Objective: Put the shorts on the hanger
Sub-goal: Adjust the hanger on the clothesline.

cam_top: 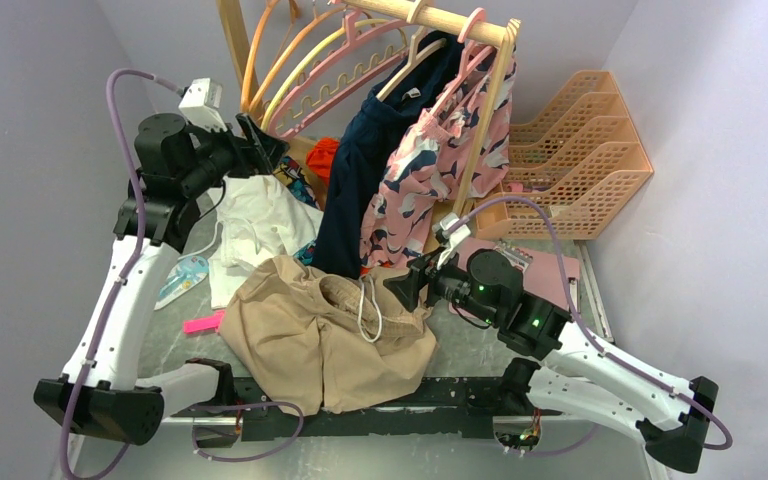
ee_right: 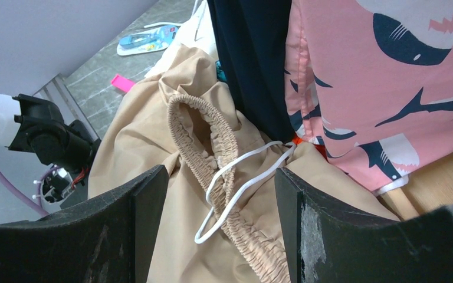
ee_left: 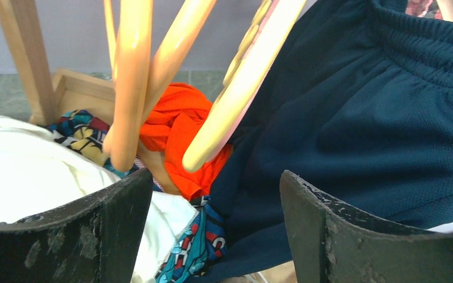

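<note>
Tan shorts lie at the desk's near edge, both grippers empty.
Left gripper, jaws apart near the hanger (crowded rack), could snag neighbours; right gripper gapes over the drawstring.

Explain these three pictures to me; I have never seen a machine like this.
Two robot arms are bolted at the table's near edge. The overhead view looks down from behind them. The left gripper reaches toward the pink hanger on a wooden rack; the right gripper sits beside the tan shorts lying crumpled on the table. The other two pictures come from cameras on each wrist, with dark fingers framing the bottom. The left one faces hangers and a navy garment; the right one looks onto the shorts' white drawstring. Both grippers are open and hold nothing.
</note>
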`<state>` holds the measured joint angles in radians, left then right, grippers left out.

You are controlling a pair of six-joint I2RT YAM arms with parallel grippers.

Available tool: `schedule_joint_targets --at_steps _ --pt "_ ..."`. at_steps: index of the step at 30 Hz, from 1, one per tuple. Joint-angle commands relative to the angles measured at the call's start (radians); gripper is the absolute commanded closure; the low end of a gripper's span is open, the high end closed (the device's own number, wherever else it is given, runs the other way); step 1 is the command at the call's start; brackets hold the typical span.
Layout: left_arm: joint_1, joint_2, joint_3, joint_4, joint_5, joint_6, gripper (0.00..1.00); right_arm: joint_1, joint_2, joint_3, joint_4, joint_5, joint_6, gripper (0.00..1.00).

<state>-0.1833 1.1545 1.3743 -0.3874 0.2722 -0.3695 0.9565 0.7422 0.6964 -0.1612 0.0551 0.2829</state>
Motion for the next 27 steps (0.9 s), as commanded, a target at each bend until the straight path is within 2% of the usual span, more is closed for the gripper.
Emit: schedule_joint_targets --at_steps 1,8,16,27 --pt "0.017 0.012 -0.043 0.137 0.123 -0.056 0.18 -0.004 -0.011 -0.005 0.029 0.009 -0.012 0.3" --pt "0.018 0.006 -0.106 0.292 0.246 -0.11 0.21 -0.004 -0.025 -0.014 0.025 0.024 -0.017 0.3" --pt "0.018 -0.041 -0.19 0.415 0.268 -0.108 0.23 -0.003 -0.034 -0.023 0.025 0.035 -0.027 0.3" --pt "0.016 -0.076 -0.233 0.504 0.339 -0.114 0.45 -0.004 -0.04 -0.034 0.029 0.045 -0.03 0.3"
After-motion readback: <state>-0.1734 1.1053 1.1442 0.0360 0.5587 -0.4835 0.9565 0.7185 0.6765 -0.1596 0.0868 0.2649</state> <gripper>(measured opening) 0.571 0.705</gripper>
